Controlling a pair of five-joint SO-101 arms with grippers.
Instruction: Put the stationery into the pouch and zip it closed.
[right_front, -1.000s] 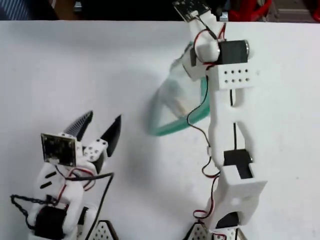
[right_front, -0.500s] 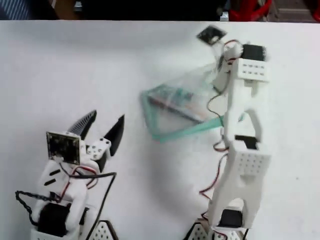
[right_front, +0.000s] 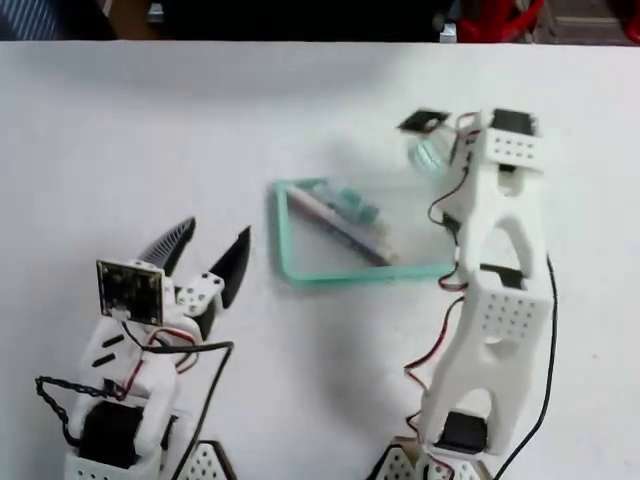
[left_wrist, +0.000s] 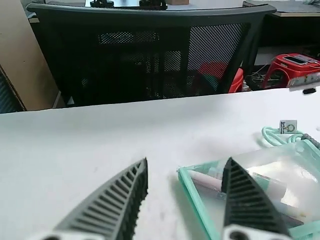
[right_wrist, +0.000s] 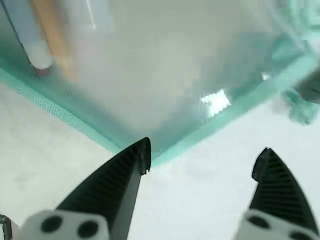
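Note:
The clear pouch (right_front: 400, 225) with a teal zip edge lies flat on the white table, right of centre. Pens and other stationery (right_front: 340, 212) rest inside it toward its left end. My right arm (right_front: 492, 200) stands over the pouch's right end. In its wrist view the right gripper (right_wrist: 200, 167) is open just above the pouch (right_wrist: 150, 70), holding nothing, with the pens (right_wrist: 42, 35) showing through the plastic. My left gripper (right_front: 205, 250) is open at the front left, a short way from the pouch (left_wrist: 260, 172), with nothing between its fingers (left_wrist: 120, 200).
A teal cord (left_wrist: 277, 134) trails from the pouch's far right corner. Bare white table (right_front: 150, 130) spreads to the left and back. Beyond the table's far edge stand a black mesh chair (left_wrist: 150, 50) and a red stool (left_wrist: 295, 65).
The right arm drew back toward its base, and the pouch it held up swung down and now lies flat. The right gripper is now open. The left arm barely shifted.

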